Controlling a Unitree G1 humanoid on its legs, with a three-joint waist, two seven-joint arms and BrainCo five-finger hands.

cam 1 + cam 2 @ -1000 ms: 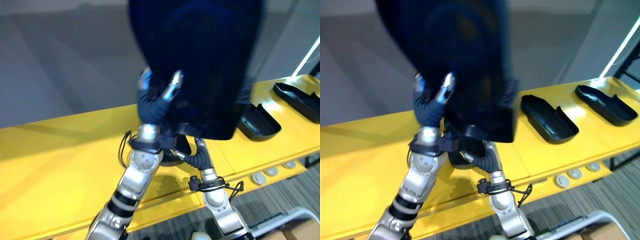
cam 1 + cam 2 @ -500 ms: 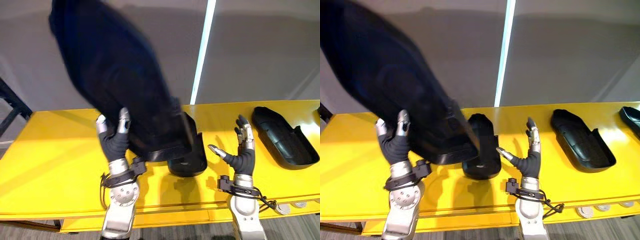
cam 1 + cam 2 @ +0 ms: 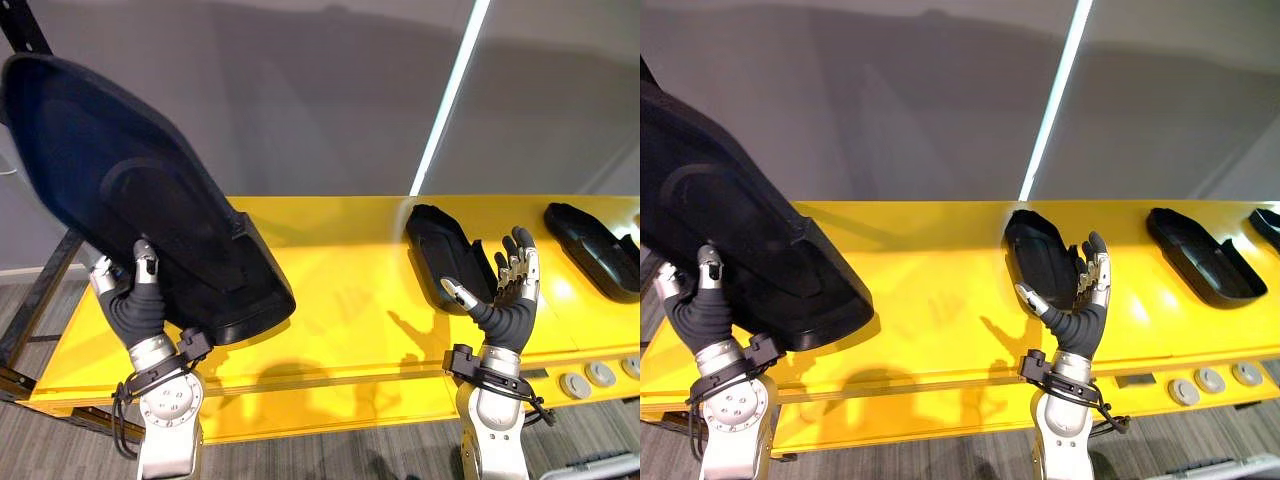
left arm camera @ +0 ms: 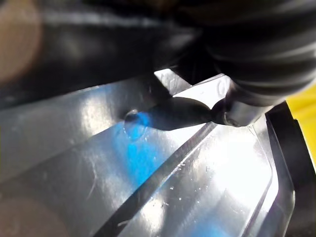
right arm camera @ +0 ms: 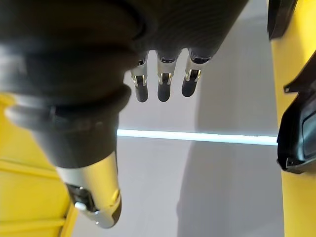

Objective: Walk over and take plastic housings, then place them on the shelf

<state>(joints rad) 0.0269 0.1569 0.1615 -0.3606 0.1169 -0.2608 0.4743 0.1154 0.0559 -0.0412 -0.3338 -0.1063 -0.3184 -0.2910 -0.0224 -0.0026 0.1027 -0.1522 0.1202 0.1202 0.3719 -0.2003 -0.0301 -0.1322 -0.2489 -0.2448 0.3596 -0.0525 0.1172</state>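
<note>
One big black housing (image 3: 130, 200) hangs tilted above the left end of the yellow bench (image 3: 340, 300). Your left hand (image 3: 128, 305) is clamped on its lower rim, likely for the carry to the shelf; the fingers behind the shell are hidden. A second housing (image 3: 440, 245) lies just beyond your right hand (image 3: 505, 300), which is spread and empty. A third housing (image 3: 590, 235) is cut off at the right edge.
</note>
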